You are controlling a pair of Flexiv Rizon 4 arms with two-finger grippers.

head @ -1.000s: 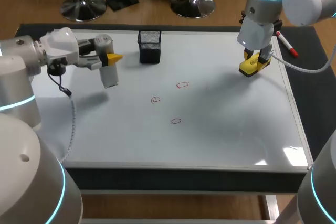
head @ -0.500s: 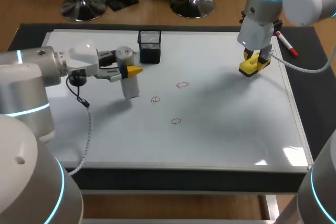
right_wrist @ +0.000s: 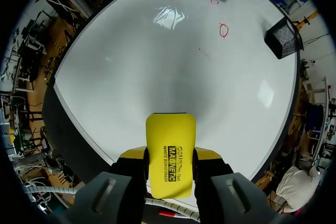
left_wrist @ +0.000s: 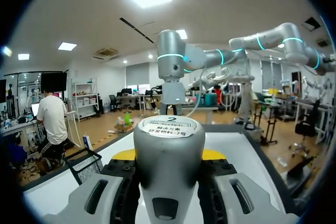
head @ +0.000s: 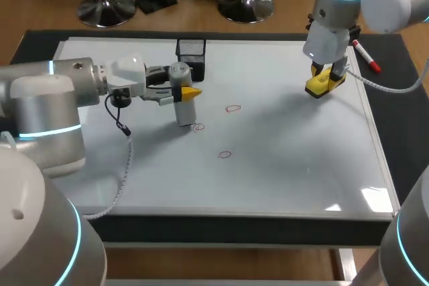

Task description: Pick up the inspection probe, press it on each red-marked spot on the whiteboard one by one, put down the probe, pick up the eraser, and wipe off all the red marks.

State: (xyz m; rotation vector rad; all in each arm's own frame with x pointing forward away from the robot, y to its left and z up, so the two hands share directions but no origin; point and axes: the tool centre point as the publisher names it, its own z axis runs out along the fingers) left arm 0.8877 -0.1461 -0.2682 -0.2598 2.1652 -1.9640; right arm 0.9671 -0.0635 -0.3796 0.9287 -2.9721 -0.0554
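Note:
My left gripper (head: 182,92) is shut on the silver inspection probe (head: 181,100), held upright, its lower end just left of the middle red mark (head: 199,127). In the left wrist view the probe (left_wrist: 168,156) fills the space between the fingers. Two more red marks lie on the whiteboard (head: 295,145), one further back (head: 232,108) and one nearer the front (head: 224,155). My right gripper (head: 326,80) hovers over the board's far right, shut on the yellow eraser (head: 324,84). The right wrist view shows the eraser (right_wrist: 170,153) clamped between the fingers, with the red marks (right_wrist: 224,30) far ahead.
A black mesh cup (head: 191,59) stands at the back of the board, just behind the probe. A red marker pen (head: 366,56) lies off the board's far right edge. A black cable (head: 124,132) hangs from my left wrist.
My left arm has carried the probe rightwards across the board, from the left side to beside the middle red mark. The right arm has stayed still with the eraser.

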